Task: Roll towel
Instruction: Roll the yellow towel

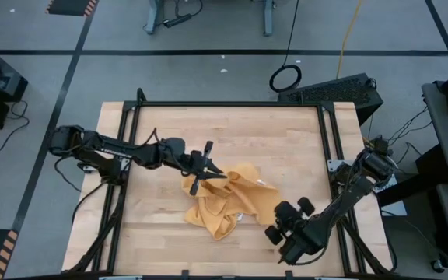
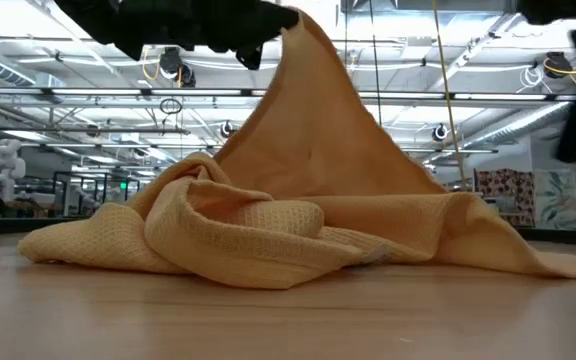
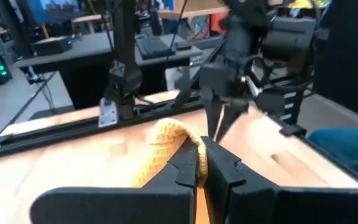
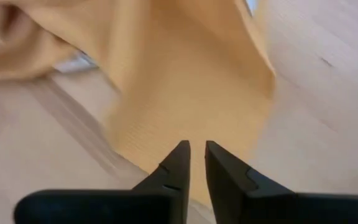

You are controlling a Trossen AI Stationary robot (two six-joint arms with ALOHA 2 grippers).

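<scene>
The mustard-yellow towel (image 1: 225, 201) lies crumpled in the middle of the wooden table, and one part of it is drawn up into a peak (image 2: 298, 40). My left gripper (image 1: 211, 165) comes in from the table's left and is shut on that peak. My right gripper (image 4: 197, 155) hovers by the towel's near right side (image 1: 280, 227), slanting down. Its fingers are a narrow gap apart, with nothing between them. The towel's flat end (image 4: 191, 93) lies on the wood ahead of them. My left gripper pinches a bunched fold of the towel (image 3: 169, 134) between its two fingers. The fingers (image 3: 185, 165) come almost level from the table's left side. The cloth slopes down from the hold like a tent, and its crumpled lower part (image 2: 228, 235) rests on the table.
Black frame rails (image 1: 232, 103) run along the table's edges. Bare wood (image 1: 239, 132) shows on the far side of the towel and along the near edge (image 2: 288, 320). A keyboard (image 1: 329, 89) lies off the table's right side.
</scene>
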